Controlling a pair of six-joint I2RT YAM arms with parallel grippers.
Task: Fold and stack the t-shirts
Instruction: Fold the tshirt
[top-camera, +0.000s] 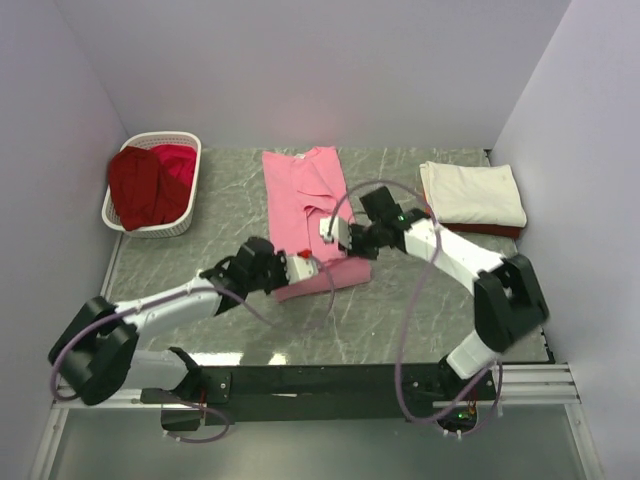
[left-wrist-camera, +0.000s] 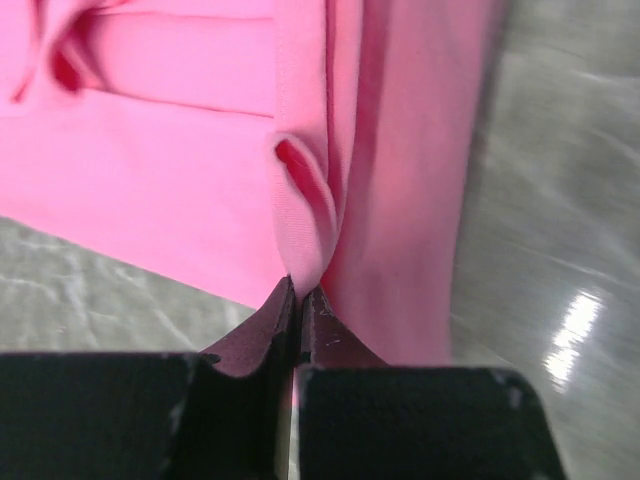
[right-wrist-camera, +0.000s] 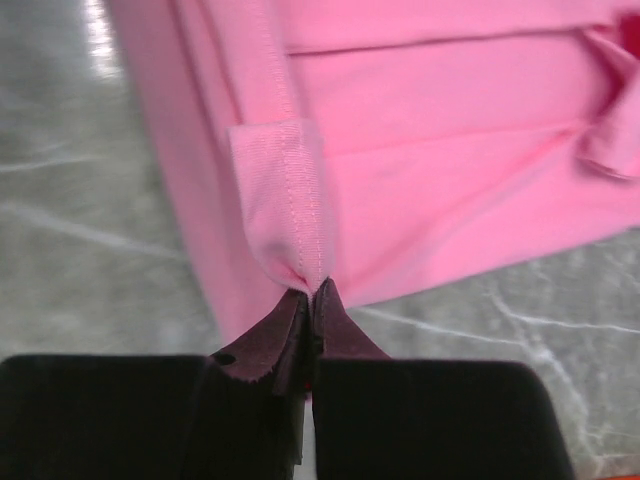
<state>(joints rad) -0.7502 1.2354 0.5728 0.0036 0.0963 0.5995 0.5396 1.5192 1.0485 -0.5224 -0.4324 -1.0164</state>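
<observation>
Grey marbled table (top-camera: 230, 190) enclosed by pale lavender walls (top-camera: 330, 70).

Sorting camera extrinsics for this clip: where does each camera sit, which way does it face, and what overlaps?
Top external: above and behind the bases, looking down on the table; both arms show, left gripper and right gripper on the pink t-shirt.
Left wrist: on the left arm, looking along its shut gripper at the pinched shirt edge.
Right wrist: on the right arm, looking along its shut gripper at its own pinch.
Shared: all three see the pink t-shirt; only the top one sees the basket.
</observation>
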